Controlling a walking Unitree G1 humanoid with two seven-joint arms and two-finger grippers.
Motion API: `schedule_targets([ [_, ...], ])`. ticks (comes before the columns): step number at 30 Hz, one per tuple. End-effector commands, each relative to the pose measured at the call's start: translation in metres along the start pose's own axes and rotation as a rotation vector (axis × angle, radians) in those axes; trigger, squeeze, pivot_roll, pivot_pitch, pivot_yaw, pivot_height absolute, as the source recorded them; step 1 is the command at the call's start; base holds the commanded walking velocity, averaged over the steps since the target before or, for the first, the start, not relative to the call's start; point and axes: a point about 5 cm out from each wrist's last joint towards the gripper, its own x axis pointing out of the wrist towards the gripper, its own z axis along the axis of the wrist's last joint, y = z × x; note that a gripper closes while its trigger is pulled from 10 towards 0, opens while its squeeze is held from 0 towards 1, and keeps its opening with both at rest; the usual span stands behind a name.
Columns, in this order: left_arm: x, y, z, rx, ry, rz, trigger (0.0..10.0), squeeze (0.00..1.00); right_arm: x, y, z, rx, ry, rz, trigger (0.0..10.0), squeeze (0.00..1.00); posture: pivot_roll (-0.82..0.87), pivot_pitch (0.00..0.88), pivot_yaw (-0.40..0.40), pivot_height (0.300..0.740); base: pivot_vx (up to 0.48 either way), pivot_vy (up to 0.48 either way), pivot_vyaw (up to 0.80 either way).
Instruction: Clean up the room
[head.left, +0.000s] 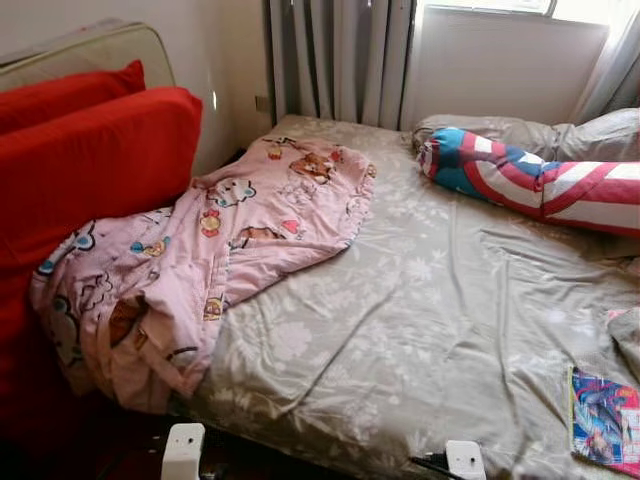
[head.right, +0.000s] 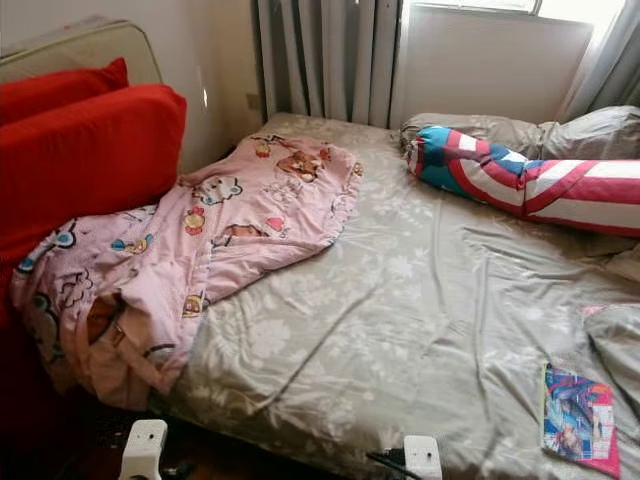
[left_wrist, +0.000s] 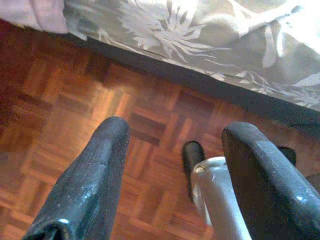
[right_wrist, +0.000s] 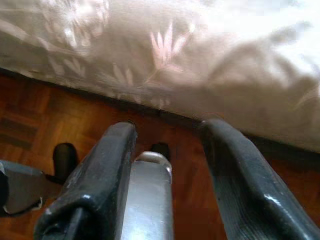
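A pink cartoon-print blanket (head.left: 200, 260) lies crumpled over the bed's left side and hangs off its near left corner. A striped red, white and blue bolster (head.left: 540, 180) lies across the far right by grey pillows (head.left: 590, 135). A colourful booklet (head.left: 603, 420) rests at the near right edge of the grey floral sheet (head.left: 400, 330). My left gripper (left_wrist: 170, 165) hangs open above the parquet floor (left_wrist: 65, 125) beside the bed's edge. My right gripper (right_wrist: 170, 165) is also open, low by the bed's side with nothing between its fingers.
A red sofa (head.left: 80, 170) with red cushions stands against the bed's left side. Grey curtains (head.left: 340, 60) and a window are behind the bed. The white tops of my wrists (head.left: 183, 450) show at the lower edge.
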Motion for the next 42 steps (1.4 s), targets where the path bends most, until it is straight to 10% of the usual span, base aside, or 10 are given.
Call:
schedule_targets([
  [1, -0.0006, -0.0010, -0.0052, 0.000, 0.024, -0.004, 10.0, 0.00, -0.0004, -0.0013, -0.0017, 0.002, 0.007, -0.003, 10.0, 0.00, -0.04, 0.002, 0.005, 0.725, 0.000, 0.356, 0.00],
  [42, -0.0007, -0.0004, -0.0051, 0.001, 0.025, -0.003, 10.0, 0.00, -0.0014, -0.0046, -0.0048, -0.018, 0.012, -0.012, 10.0, 0.00, -0.04, 0.006, 0.005, 0.725, 0.000, 0.386, 0.20],
])
